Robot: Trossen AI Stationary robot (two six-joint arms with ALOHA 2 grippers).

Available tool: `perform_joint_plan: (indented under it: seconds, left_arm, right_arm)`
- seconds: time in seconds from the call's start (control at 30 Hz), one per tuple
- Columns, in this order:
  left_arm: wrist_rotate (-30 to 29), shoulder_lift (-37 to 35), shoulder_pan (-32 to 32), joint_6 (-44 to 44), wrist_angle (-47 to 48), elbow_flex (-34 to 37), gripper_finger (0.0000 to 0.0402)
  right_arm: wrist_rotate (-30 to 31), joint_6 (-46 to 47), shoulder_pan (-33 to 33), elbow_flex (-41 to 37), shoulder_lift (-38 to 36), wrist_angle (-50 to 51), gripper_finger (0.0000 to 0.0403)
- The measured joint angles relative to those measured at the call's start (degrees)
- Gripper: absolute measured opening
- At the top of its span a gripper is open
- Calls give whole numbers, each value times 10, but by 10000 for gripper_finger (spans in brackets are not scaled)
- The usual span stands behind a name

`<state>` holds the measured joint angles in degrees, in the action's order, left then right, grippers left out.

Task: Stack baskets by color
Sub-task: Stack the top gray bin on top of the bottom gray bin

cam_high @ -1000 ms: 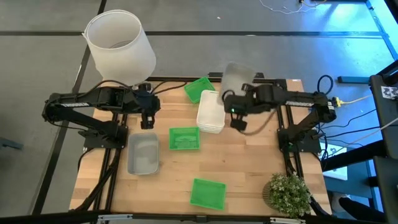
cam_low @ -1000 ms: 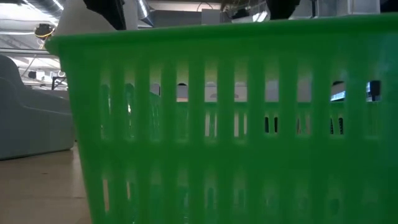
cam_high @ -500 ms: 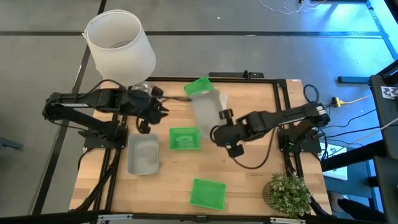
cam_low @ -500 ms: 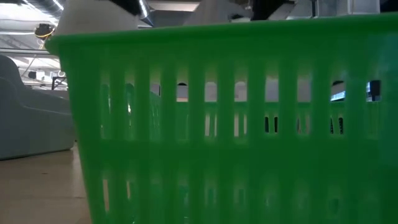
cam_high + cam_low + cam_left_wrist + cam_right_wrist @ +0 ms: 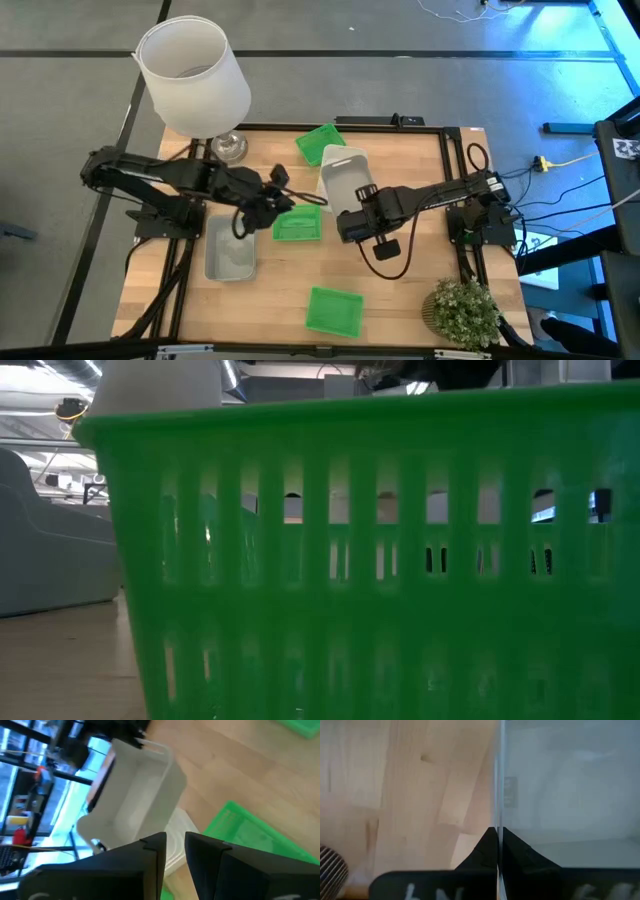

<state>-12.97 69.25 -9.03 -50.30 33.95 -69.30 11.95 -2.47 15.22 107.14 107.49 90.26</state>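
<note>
right pincer clenched on the rim of a translucent grey basket, held tilted near the middle of the desk, just above the white baskets toward the far edge. left pincer just beside a green basket at mid-desk, nothing seen in its grip, jaws a little apart. step in hand looks like carrying this grey basket; next it needs moving toward the left edge and lowering square into the grey basket there.
</note>
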Motion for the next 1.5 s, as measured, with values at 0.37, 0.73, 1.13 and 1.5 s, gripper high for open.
perform_joint_plan:
  seconds: [0.37, 0.73, 1.13, 1.5]
  left_arm:
    - [-23, 66, 1, -64, -115, -1, 63]
    - [5, 96, 22, -69, -123, 0, 63]
    - [20, 96, 40, -42, -122, 0, 63]
    - [20, 120, 49, -46, -123, -1, 63]
  right_arm:
    - [-26, -27, 13, 77, 17, -3, 0]
    - [-10, -28, 33, 77, 17, -3, 0]
    - [6, -43, 34, 77, 16, -3, 0]
    - [20, -59, 34, 77, 16, -1, 0]
